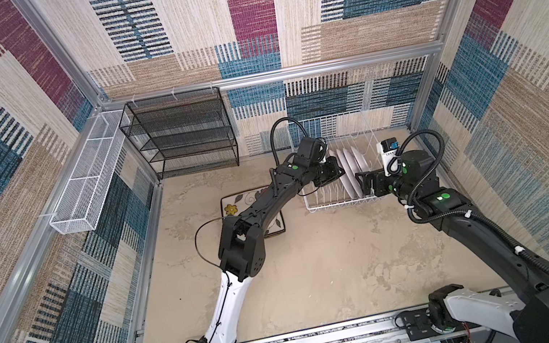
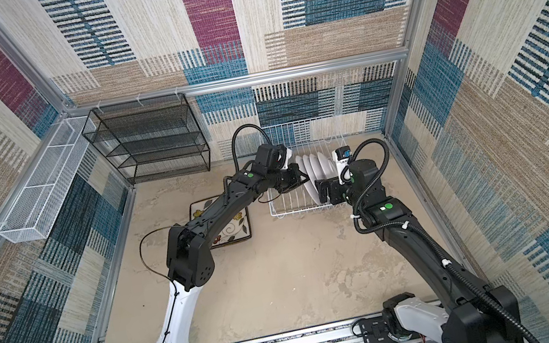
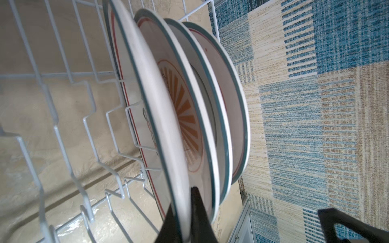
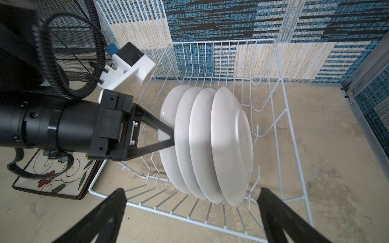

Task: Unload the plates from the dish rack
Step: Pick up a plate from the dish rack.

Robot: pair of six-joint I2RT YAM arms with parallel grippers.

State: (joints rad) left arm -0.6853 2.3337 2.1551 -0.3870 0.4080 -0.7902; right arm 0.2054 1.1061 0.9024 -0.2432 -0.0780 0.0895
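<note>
Taking the far wall as 12 o'clock in both top views, the dish rack [image 1: 329,198] stands on the sandy table [image 1: 321,271] at about 1 o'clock from the table's middle. Its taller grid side [image 1: 326,126] is at 12 o'clock, against the patterned wall. Four round plates [image 1: 351,165] stand on edge in a close row among the tines, filling the rack's 3 o'clock half, with the bare tines [image 3: 88,98] on the 9 o'clock side. The plates' white backs face 3 o'clock, and the left wrist view shows an orange sunburst [image 3: 185,117] on the face of the second one. The left gripper [image 1: 339,171] reaches in from 9 o'clock and is clenched on the end plate [image 3: 147,101], the one nearest the bare tines. In the left wrist view one black finger [image 3: 199,214] lies on its white back and the other on its face, with the teal-edged rim pinched between them. That plate stands upright in the rack with the others. The right gripper [image 1: 362,184] is at about 5 o'clock of the row, just beside the plates' edges, its jaws spread wide and grasping nothing. A square plate [image 1: 233,206] with flowers and swirls lies flat on the table at 9 o'clock of the rack, partly under the left arm [image 1: 261,211]. A black mesh shelf [image 1: 183,139] stands at 11 o'clock by the far wall, and a white mesh basket [image 1: 85,190] hangs on the side wall at 10 o'clock.
</note>
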